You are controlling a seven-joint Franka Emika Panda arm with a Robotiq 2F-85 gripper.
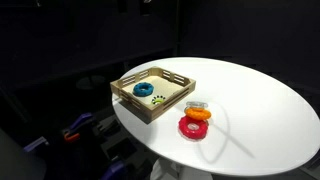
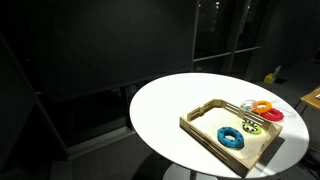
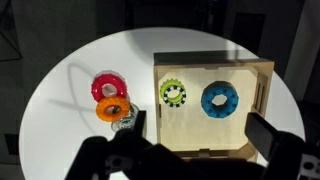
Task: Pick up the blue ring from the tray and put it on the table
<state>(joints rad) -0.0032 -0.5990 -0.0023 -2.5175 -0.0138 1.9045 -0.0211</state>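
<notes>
The blue ring [image 3: 219,100] lies flat on the pale floor of the light-wood tray [image 3: 263,68], to the right of a green-and-white ring [image 3: 174,94]. It shows in both exterior views [image 1: 143,89] [image 2: 231,137], as does the tray [image 1: 170,104] [image 2: 200,128]. The tray stands on the round white table [image 3: 70,120] [image 1: 260,110] [image 2: 170,100]. My gripper [image 3: 200,138] is open and empty, hovering high over the tray's near edge, with its dark fingers at the bottom of the wrist view. It shows at the very top edge of exterior view 1, but not in exterior view 2.
A red ring [image 3: 106,87] [image 1: 192,127] and an orange ring [image 3: 112,108] [image 1: 198,114] lie touching on the table beside the tray, and a small speckled object [image 3: 126,124] sits by them. The surroundings are dark, and the table edge runs close to the tray.
</notes>
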